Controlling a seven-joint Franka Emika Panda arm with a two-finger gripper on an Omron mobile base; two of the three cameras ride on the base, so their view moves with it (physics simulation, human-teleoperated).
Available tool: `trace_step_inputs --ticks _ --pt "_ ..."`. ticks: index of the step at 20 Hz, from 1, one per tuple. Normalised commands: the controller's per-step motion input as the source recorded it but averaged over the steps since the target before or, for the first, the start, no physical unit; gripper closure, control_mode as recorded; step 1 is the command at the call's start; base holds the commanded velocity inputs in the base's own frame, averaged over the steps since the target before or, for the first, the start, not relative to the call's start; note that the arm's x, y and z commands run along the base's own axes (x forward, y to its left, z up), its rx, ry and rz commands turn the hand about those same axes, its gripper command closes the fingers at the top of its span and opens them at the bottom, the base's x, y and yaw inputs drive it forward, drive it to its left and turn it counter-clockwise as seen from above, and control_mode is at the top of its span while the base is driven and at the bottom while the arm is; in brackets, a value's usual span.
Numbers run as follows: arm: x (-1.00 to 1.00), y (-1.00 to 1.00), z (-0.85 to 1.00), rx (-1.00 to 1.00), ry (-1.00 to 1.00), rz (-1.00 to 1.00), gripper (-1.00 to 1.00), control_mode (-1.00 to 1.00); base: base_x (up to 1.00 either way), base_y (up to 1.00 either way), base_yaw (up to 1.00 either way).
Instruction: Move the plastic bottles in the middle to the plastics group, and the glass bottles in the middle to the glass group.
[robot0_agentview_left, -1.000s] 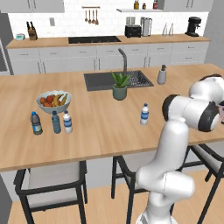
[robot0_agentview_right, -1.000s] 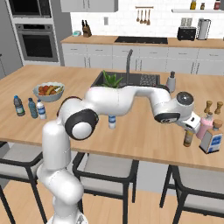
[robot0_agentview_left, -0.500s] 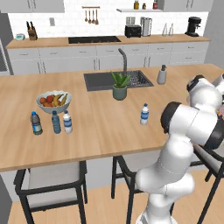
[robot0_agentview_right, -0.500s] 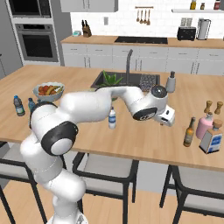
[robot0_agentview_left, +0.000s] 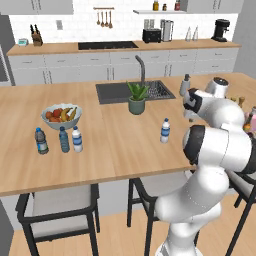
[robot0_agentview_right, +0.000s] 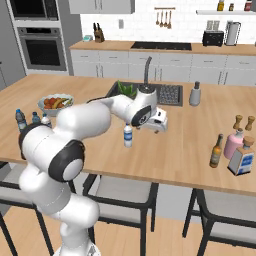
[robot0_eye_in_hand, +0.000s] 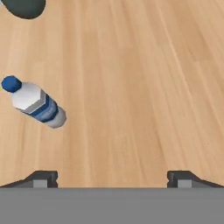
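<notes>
Since earlier frame, I've swung arm back from glass end toward desk (robot0_agentview_right: 190, 145) middle. End effector (robot0_agentview_right: 159, 123) empty, jaws spread wide, hovering beside last middle water bottle (robot0_agentview_right: 128, 135), likely lining up grasp. Other water bottle (robot0_agentview_left: 76, 139) already parked with plastics group (robot0_agentview_left: 51, 140). Beer bottle (robot0_agentview_right: 216, 151) stands beside pink vessel (robot0_agentview_right: 233, 144). Labels too small to read.
</notes>
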Motion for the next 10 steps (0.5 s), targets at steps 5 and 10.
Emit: trace_step_inputs --ticks 5,10 --pt "0.59 1.0 -0.19 -0.01 0.18 0.24 -1.0 -1.0 0.0 0.0 0.0" --pt "0.14 0.66 -0.12 0.0 -0.01 0.12 -1.0 -1.0 0.0 0.0 0.0"
